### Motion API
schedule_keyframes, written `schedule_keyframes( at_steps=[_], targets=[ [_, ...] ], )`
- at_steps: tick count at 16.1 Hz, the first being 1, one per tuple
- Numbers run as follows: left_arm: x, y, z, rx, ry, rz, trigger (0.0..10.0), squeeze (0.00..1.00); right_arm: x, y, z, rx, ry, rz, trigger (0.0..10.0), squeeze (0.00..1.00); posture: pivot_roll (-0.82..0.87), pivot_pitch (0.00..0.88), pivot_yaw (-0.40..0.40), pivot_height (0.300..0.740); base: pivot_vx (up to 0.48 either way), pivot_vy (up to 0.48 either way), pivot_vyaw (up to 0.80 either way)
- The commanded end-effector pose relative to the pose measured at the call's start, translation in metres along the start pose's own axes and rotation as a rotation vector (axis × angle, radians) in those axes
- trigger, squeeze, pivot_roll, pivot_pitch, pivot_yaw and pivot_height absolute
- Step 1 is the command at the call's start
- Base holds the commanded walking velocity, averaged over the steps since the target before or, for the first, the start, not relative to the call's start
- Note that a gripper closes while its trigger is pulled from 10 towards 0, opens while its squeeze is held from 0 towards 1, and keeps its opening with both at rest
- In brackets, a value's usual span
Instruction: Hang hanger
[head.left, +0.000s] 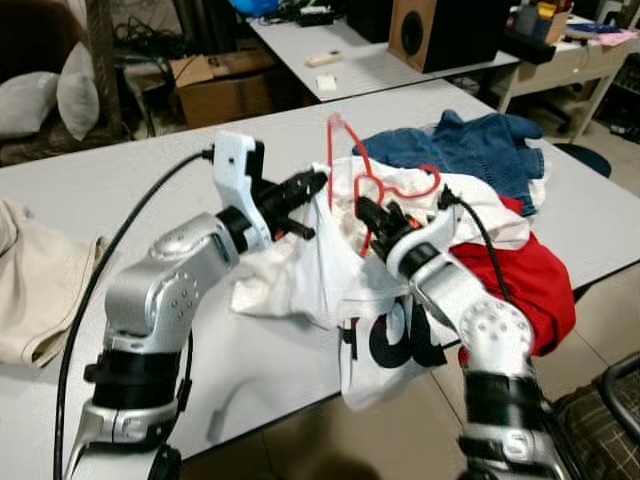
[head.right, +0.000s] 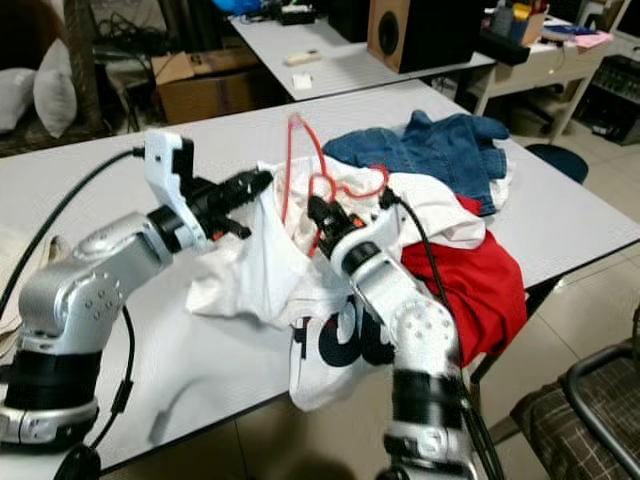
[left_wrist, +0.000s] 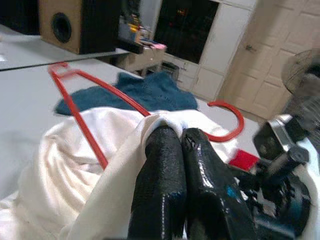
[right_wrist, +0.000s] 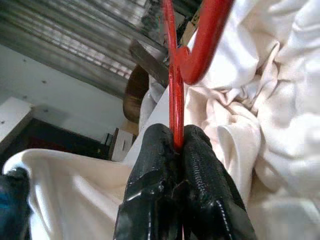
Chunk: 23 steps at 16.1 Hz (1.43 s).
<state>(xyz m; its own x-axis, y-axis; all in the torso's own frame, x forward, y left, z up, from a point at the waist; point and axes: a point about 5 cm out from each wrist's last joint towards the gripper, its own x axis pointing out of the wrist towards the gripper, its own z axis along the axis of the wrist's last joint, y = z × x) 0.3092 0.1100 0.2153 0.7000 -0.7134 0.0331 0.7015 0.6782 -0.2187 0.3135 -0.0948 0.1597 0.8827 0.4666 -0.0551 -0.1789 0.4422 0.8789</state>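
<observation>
You are in the step of putting the red hanger (head.left: 375, 190) into the white shirt (head.left: 330, 260) near the table's (head.left: 120, 190) front edge: left gripper (head.left: 318, 183) pinches the collar, right gripper (head.left: 366, 212) clamps the hanger, so next slide it inside carefully.

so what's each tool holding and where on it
Left tool is shut on a fold of the white shirt. Right tool is shut on the red hanger, on its thin bar.

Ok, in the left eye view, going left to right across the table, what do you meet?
Beige cloth → left gripper pinching the white shirt → red hanger → right gripper → red garment.
</observation>
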Motion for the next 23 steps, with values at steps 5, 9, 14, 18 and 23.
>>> schedule_keyframes(
  at_steps=[5, 9, 14, 18, 23],
  targets=[
    [-0.019, -0.031, -0.004, 0.03, 0.144, -0.325, 10.0, 1.0, -0.026, -0.019, -0.008, -0.064, 0.089, -0.049, 10.0, 0.0, -0.01, 0.0, 0.055, 0.74, 0.0, 0.0, 0.0],
    [-0.033, -0.03, -0.006, 0.049, 0.241, -0.415, 10.0, 1.0, -0.035, -0.029, -0.002, -0.111, 0.096, -0.081, 10.0, 0.0, -0.01, 0.0, 0.057, 0.74, 0.0, 0.0, 0.0],
    [0.013, 0.028, -0.001, 0.148, 0.128, 0.076, 10.0, 0.97, -0.044, -0.027, 0.004, -0.244, 0.127, -0.024, 10.0, 0.0, 0.0, 0.0, 0.061, 0.74, 0.0, 0.0, 0.0],
    [0.044, 0.031, -0.034, 0.15, 0.196, 0.105, 10.0, 0.0, -0.051, -0.023, 0.01, -0.275, 0.106, -0.001, 10.0, 0.0, -0.04, 0.0, 0.083, 0.74, 0.0, 0.0, 0.0],
    [0.049, 0.048, -0.044, 0.248, 0.236, 0.221, 10.0, 0.0, -0.054, -0.022, 0.01, -0.282, 0.101, 0.005, 10.0, 0.0, -0.04, 0.0, 0.087, 0.74, 0.0, 0.0, 0.0]
  ],
)
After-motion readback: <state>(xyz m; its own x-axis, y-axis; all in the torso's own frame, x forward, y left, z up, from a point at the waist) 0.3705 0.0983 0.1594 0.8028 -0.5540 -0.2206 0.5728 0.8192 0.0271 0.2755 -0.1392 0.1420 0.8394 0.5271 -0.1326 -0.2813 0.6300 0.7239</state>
